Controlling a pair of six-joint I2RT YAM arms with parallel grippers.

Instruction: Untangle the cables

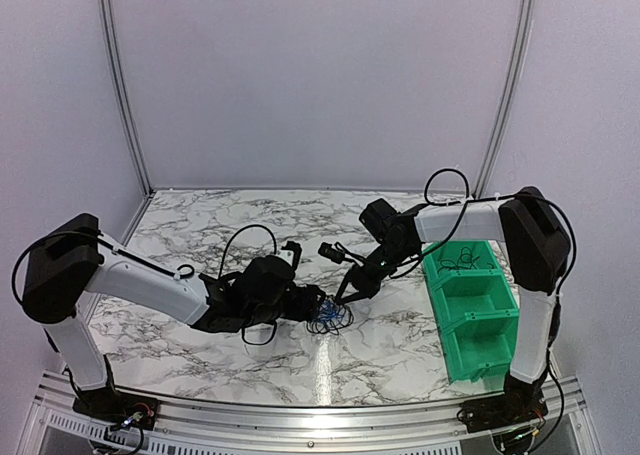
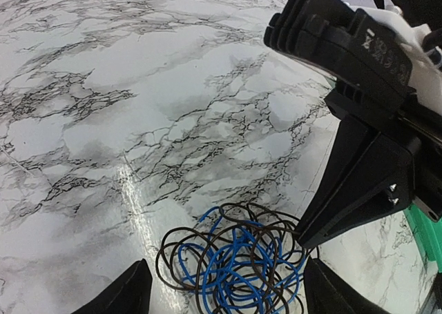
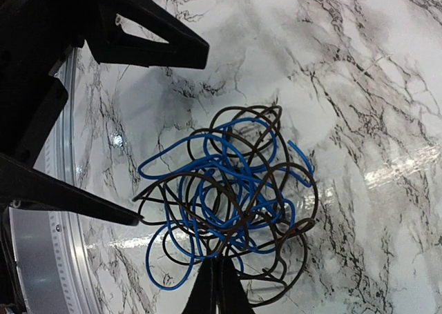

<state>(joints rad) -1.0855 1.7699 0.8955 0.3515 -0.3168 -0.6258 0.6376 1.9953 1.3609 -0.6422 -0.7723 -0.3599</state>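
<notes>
Cables (image 1: pixel 330 318) (image 2: pixel 231 259) (image 3: pixel 228 190): thin, round, flexible wires, some bright blue and some dark brown-black. They are wound in loose overlapping loops into one small rounded tangle.
Where the cables lie: flat on the bench (image 1: pixel 200 225) (image 2: pixel 103 121), near its front middle, between the tips of the two arms.
Left end effector (image 1: pixel 312 303) (image 2: pixel 228 279): matte black, wedge-shaped fingers (image 3: pixel 148 45) spread wide apart. One stands on either side of the tangle, tips low and just beside the outer loops.
Right end effector (image 1: pixel 343 297) (image 2: pixel 307 237) (image 3: pixel 217 276): black, angular, tapering fingers brought together into one narrow point. It is set at the tangle's edge among the outer dark loops. Whether a strand is nipped between the fingers cannot be told.
Bench surface: glossy white marble pattern with grey-black veins and streaks of glare.
Green bin (image 1: pixel 470 305): hard green plastic in stepped box compartments, on the right side of the bench, well apart from the tangle.
Arms: smooth white shells with black joints.
</notes>
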